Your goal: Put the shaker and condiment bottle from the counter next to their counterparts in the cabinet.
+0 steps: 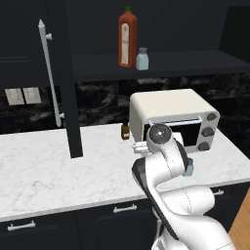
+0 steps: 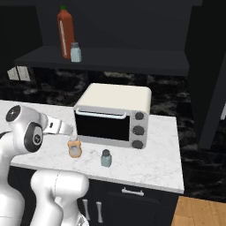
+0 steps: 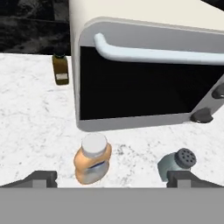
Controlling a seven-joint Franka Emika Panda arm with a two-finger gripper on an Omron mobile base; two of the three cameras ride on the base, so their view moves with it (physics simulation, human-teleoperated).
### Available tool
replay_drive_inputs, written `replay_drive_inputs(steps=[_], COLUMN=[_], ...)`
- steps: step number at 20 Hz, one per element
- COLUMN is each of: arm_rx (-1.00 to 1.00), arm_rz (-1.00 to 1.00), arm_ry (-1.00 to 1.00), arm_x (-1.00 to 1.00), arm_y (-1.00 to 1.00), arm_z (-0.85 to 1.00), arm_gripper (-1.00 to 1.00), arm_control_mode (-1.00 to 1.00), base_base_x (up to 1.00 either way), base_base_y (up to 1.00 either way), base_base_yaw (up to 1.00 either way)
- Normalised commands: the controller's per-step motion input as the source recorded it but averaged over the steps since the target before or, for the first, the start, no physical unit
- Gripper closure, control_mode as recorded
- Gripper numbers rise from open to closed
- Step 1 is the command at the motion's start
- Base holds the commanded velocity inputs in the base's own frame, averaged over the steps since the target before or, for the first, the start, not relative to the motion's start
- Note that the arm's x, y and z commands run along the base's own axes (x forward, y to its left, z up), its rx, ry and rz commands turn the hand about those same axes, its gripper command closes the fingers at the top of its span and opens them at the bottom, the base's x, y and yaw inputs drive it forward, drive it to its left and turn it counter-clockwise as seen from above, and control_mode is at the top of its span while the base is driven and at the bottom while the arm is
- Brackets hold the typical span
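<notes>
My arm (image 1: 166, 195) is all glossy white shells, chunky and rounded, with dark grey bands at the joints. There's a round grey cap (image 1: 158, 133) on the joint up top, another (image 2: 34, 135) facing me around 9 o'clock in the right base view. Fingertips (image 3: 41, 178) are small dark grey blocks.

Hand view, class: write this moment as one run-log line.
fingers: open, above counter | condiment bottle: on counter ahead of them, ungrasped | shaker: in front of toaster oven | cabinet: counterparts only
</notes>
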Motion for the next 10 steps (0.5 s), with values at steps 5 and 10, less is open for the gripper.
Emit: replay_drive_inputs(steps=[5, 10], arm_rx=[-0.1, -0.04], arm_rz=[-0.18, -0.15], arm_ry=[-0.14, -0.12], arm_x=[0.0, -0.01], arm_y=[0.32, 0.08], arm_z=[-0.27, -0.66], arm_gripper=[-1.0, -1.0], arm_control_mode=[-1.0, -1.0], base_base_x=[0.0, 0.0], base_base_y=[0.0, 0.0], base_base_yaw=[0.0, 0.0])
